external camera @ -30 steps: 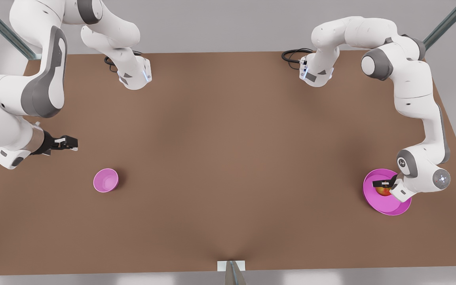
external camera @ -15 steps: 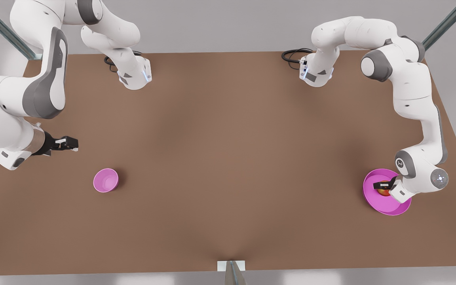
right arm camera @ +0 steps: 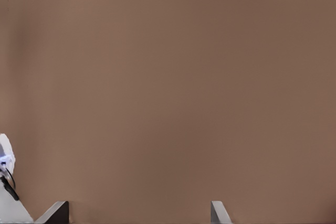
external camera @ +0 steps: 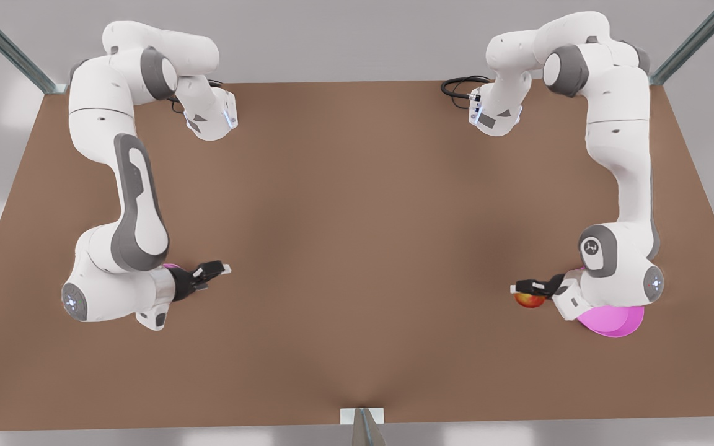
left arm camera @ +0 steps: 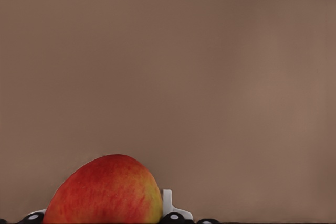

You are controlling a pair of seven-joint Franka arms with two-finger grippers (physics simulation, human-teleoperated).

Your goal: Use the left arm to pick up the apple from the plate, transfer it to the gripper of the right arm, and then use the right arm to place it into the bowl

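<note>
- Black and slim, the left arm's plain two-finger gripper (external camera: 527, 288) is closed on the small round red apple with yellow-orange patches (external camera: 529, 300), carrying it clear of the brown table (external camera: 357, 235), just off the plate's rim on the side toward the table's middle.
- Behind the left gripper, the white-and-grey forearm drops almost straight from a raised elbow, and the wrist body covers much of the wide shallow magenta-pink plate (external camera: 614, 321).
- Seen from the left wrist, the apple (left arm camera: 105, 191) has a red skin shading to yellow-green on one flank, with a white fingertip (left arm camera: 167, 203) pressed against that flank.
- Across the table from the plate, the right arm's black linkage claw (external camera: 213, 271) points toward the table's middle; its silvery wrist collar sits behind it.
- From the right wrist, two grey fingertips (right arm camera: 52, 212) stand well apart over bare brown table, so the right gripper is spread wide and holds nothing.
- Under the right arm's wrist, a sliver of the small deep magenta-pink bowl (external camera: 170, 267) peeks out.
</note>
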